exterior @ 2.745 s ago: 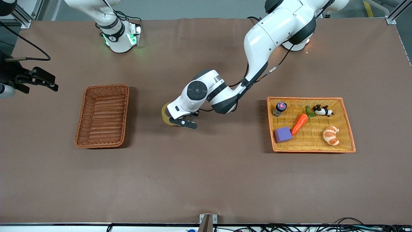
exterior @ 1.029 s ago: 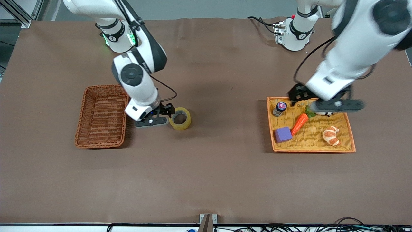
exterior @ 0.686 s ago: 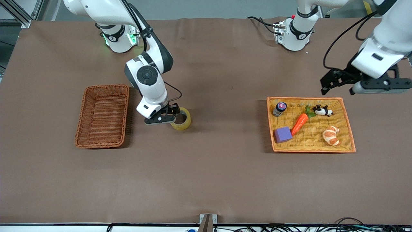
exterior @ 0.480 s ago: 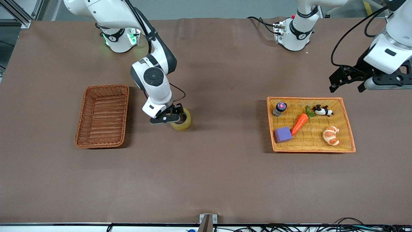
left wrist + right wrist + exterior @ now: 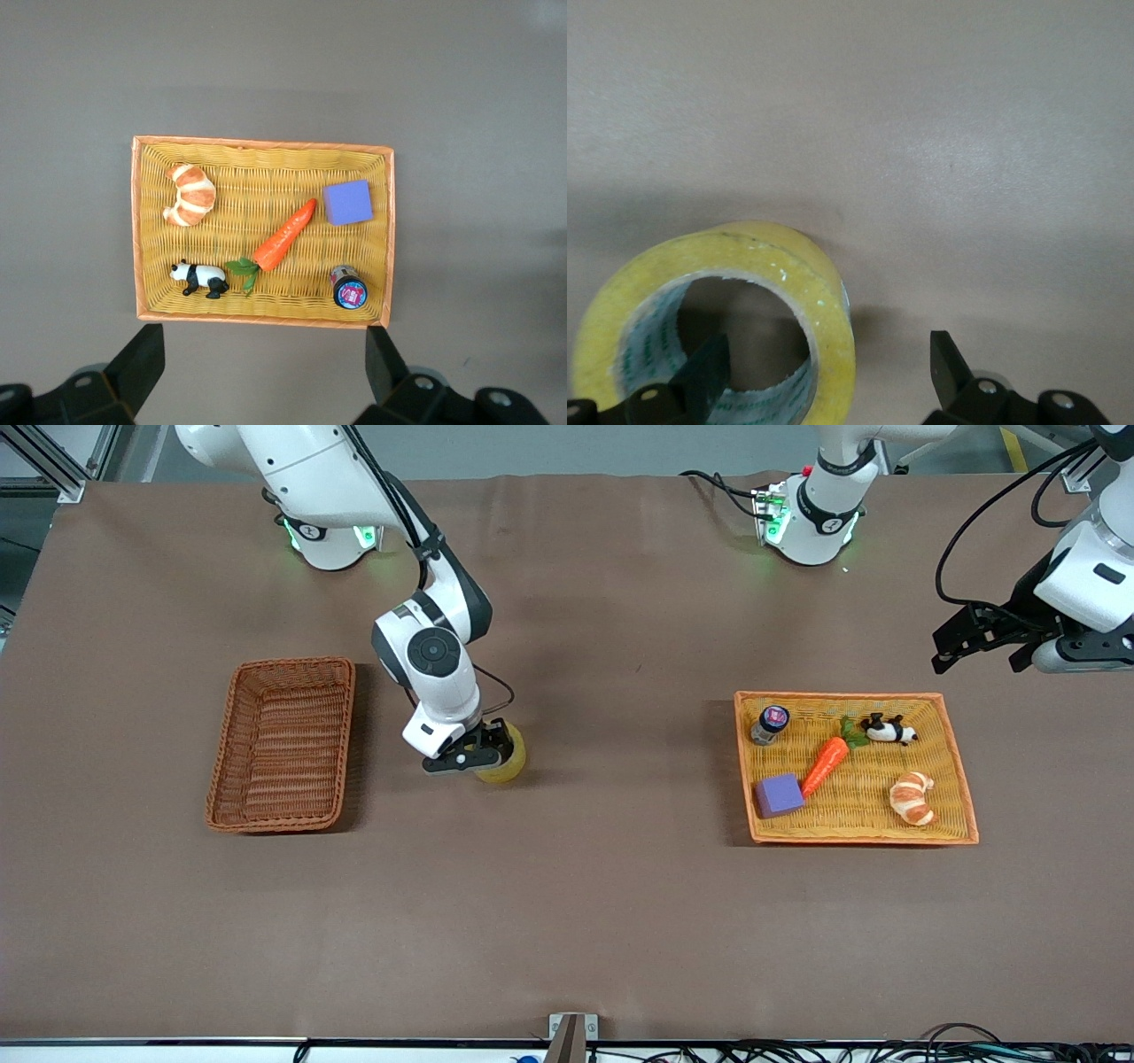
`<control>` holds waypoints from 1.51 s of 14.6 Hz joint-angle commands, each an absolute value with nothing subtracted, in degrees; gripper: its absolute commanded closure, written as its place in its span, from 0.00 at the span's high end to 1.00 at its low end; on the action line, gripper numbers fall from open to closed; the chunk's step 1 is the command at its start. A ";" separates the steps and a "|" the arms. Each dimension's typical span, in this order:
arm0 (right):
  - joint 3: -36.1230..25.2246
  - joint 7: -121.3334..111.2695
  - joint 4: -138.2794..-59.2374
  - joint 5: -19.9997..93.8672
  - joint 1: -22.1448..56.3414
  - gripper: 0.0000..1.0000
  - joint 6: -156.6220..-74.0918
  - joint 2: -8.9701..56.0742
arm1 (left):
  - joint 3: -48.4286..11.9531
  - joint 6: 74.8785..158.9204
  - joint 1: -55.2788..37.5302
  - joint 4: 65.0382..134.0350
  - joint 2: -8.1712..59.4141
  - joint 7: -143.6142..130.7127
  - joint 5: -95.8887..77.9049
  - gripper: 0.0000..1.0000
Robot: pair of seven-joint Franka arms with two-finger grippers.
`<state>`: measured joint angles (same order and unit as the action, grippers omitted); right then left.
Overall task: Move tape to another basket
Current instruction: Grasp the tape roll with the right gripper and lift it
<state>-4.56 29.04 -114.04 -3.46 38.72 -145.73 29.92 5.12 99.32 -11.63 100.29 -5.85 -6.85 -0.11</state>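
Right gripper (image 5: 483, 757) wide open, holding nothing, low over translucent yellow ring of tape (image 5: 505, 755) lying on the brown tablecloth (image 5: 567, 903) between the baskets; one finger (image 5: 709, 372) inside the core, the other outside; risk: closing off-centre tips or rolls the ring away; dark reddish-brown wicker basket (image 5: 282, 744) well apart; left gripper (image 5: 992, 642) open, empty, waiting above orange-yellow woven tray (image 5: 961, 779).

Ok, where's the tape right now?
In the front view, the tape sits on the table between the two baskets, nearer the reddish-brown basket, under the right tool.
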 commanded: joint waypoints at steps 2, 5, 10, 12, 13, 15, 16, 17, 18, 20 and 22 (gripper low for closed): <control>-4.92 30.41 -114.61 -4.04 38.94 0.96 -148.35 31.63 | -1.12 99.05 -6.44 100.37 -5.10 -6.50 0.09 1.00; -4.92 30.41 -114.35 -4.04 38.93 0.57 -148.18 31.73 | -4.83 99.32 -2.73 100.37 -4.48 -6.24 0.09 1.00; -4.92 31.80 -113.03 -3.60 38.41 0.00 -145.30 31.46 | -4.75 99.40 -2.64 100.46 -3.87 -6.15 0.09 1.00; -4.92 32.00 -111.89 -3.60 38.32 0.00 -143.88 31.38 | -4.75 99.67 -2.55 100.55 -3.69 -6.15 0.00 1.00; -5.01 31.91 -111.80 -3.60 38.15 0.00 -142.83 30.59 | -4.75 99.67 -2.64 100.55 -3.69 -6.15 0.00 1.00; -5.27 31.82 -110.22 -3.60 36.31 0.00 -135.04 26.30 | -4.75 99.67 -2.55 100.55 -3.60 -6.15 0.09 1.00; -5.27 31.64 -109.69 -3.60 33.95 0.00 -131.78 23.93 | -4.75 99.67 -2.55 100.46 -3.69 -6.15 0.09 1.00; -5.27 31.47 -109.69 -3.60 31.40 0.00 -130.44 21.04 | -4.75 99.67 -2.46 100.46 -3.60 -6.15 0.09 1.00; -5.27 30.42 -110.12 -3.69 28.85 0.00 -129.91 18.40 | -4.83 99.67 -2.20 100.46 -3.60 -6.15 0.09 1.00; -5.36 24.20 -110.21 -3.69 23.32 0.00 -126.32 14.26 | -4.83 99.67 -2.20 100.46 -3.52 -6.24 0.00 1.00; -5.27 16.56 -112.05 -3.87 17.52 0.00 -123.76 10.21 | -4.92 99.67 -2.11 100.46 -3.25 -6.24 -0.09 1.00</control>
<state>-6.55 21.96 -107.81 -3.52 22.62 -124.83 15.51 -4.22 99.44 -2.91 100.61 -3.41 -6.85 -0.11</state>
